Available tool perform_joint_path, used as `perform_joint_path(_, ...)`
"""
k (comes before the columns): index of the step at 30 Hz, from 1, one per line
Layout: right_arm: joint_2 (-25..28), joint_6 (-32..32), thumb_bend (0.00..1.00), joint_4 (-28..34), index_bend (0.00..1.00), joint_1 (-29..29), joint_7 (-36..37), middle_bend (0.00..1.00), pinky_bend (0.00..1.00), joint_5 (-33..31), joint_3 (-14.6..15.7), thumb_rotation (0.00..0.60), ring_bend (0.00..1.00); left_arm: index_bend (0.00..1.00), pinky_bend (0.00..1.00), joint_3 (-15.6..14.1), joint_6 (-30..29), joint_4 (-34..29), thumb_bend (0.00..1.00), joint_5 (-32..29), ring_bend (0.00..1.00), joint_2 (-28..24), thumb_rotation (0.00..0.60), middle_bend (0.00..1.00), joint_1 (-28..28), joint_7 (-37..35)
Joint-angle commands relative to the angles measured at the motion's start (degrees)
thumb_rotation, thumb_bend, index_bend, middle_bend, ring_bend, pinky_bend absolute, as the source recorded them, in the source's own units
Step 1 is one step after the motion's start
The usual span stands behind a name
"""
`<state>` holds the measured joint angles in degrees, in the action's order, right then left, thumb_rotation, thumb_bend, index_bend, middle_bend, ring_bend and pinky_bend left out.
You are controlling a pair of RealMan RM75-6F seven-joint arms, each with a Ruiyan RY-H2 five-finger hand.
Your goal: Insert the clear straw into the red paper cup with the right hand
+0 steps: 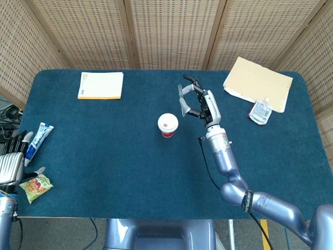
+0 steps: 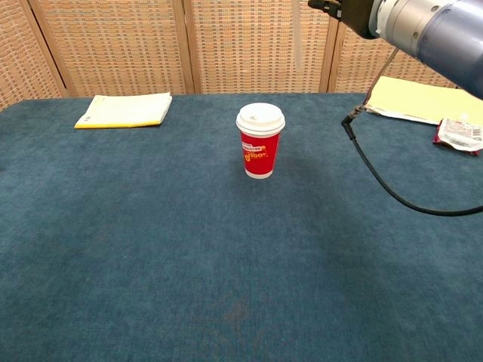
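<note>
The red paper cup point(image 1: 167, 125) point(image 2: 259, 142) with a white lid stands upright near the table's middle. My right hand point(image 1: 199, 102) is raised above the table to the right of the cup and pinches the clear straw point(image 1: 183, 100) between thumb and fingers. In the chest view only the edge of that hand point(image 2: 349, 10) shows at the top, with the straw point(image 2: 296, 34) hanging almost upright, faint against the screen. My left hand point(image 1: 11, 163) hangs at the table's left edge, fingers apart, holding nothing.
A yellow-edged notepad point(image 1: 101, 85) lies at the back left, a manila folder point(image 1: 258, 83) and a small pouch point(image 1: 260, 111) at the back right. A toothpaste tube point(image 1: 38, 140) and a snack packet point(image 1: 36, 187) lie at the left edge. A black cable point(image 2: 381, 177) droops from my right arm.
</note>
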<state>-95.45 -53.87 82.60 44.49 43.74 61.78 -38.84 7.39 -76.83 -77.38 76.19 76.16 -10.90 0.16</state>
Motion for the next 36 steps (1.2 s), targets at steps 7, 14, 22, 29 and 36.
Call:
perform_joint_path(7, -2.85, -0.53, 0.6, 0.52, 0.6, 1.72, 2.1, 0.23, 0.0, -1.96, 0.25, 0.6, 0.0, 0.0, 0.0, 0.03, 0.13, 2.56, 0.11, 0.28, 0.0, 1.39, 0.6, 0.0, -0.37, -1.68)
perform_joint_path(14, -4.68, -0.1, 0.6, -0.63, 0.6, 3.06, 3.4, 0.23, 0.0, -3.03, 0.27, 0.6, 0.0, 0.0, 0.0, 0.03, 0.16, 4.27, 0.11, 0.39, 0.0, 2.41, 0.6, 0.0, -0.62, -2.16)
perform_joint_path(22, -6.45, 0.69, 0.6, -3.71, 0.6, 4.59, 5.14, 0.23, 0.0, -3.06, 0.2, 0.6, 0.0, 0.0, 0.0, 0.13, -0.13, 4.97, 0.11, 0.34, 0.0, 2.71, 0.6, 0.0, -0.6, -2.27)
perform_joint_path(29, -7.44, 1.0, 0.6, -5.38, 0.6, 5.0, 6.05, 0.23, 0.0, -2.87, 0.73, 0.6, 0.0, 0.0, 0.0, 0.05, 0.16, 4.89, 0.11, 0.15, 0.0, 2.67, 0.6, 0.0, -0.61, -2.28)
perform_joint_path(36, -8.08, 1.4, 0.6, -5.84, 0.6, 4.92, 6.56, 0.23, 0.0, -3.18, 1.27, 0.6, 0.0, 0.0, 0.0, -0.1, 0.35, 4.85, 0.11, 0.29, 0.0, 2.68, 0.6, 0.0, -0.74, -2.12)
